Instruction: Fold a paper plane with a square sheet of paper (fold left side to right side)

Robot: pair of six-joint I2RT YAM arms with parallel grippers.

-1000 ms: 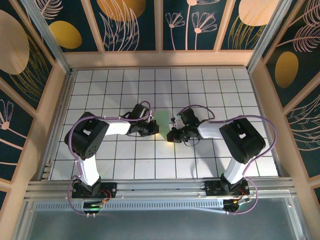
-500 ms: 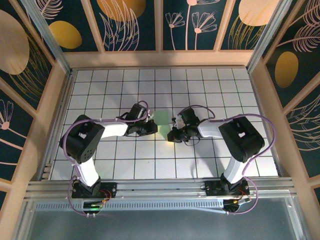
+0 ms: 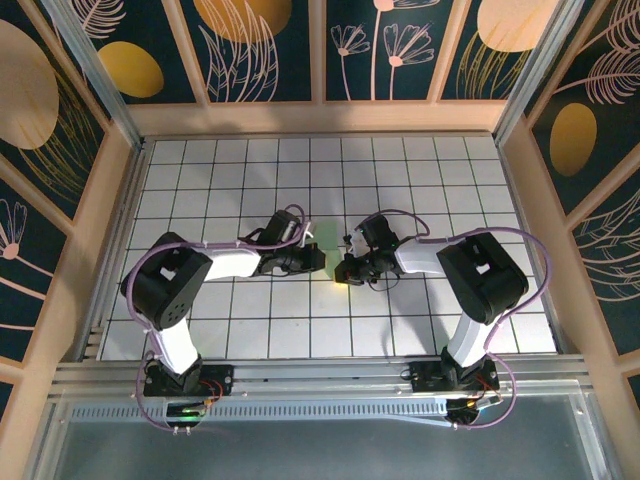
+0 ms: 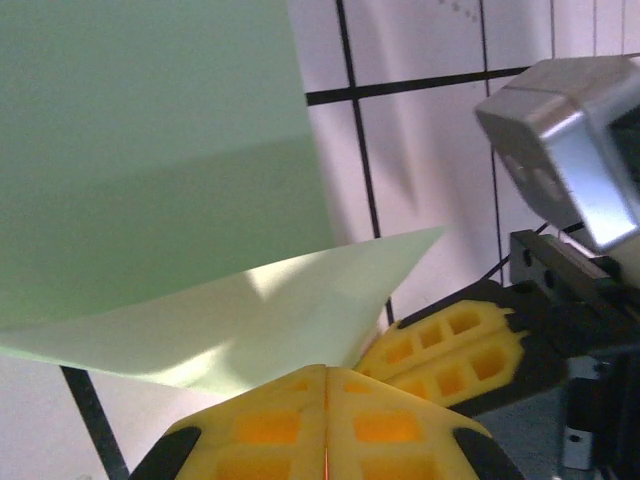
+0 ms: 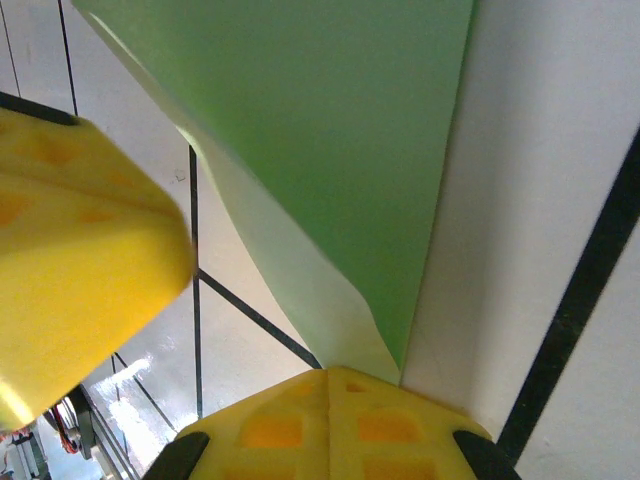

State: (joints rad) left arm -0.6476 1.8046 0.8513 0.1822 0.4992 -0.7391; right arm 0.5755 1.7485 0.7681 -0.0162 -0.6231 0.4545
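The square sheet of paper, pale green, lies between my two grippers at the table's middle, its near part lifted off the tiles. In the left wrist view the sheet slopes up and a paler flap curls down into my left gripper, whose yellow tips are pressed together on its edge. My right gripper is likewise shut on the near corner of the paper. The two grippers sit almost touching, left and right. No paper plane shape shows; the sheet is only bent.
White grid tiles cover the table, ringed by wooden walls. The right gripper's yellow fingers and its silver camera block crowd close to the left gripper. Purple cables loop over both arms.
My left gripper has slid right toward the right gripper, taking the paper's left side with it; less green shows from above. The right gripper has held still.
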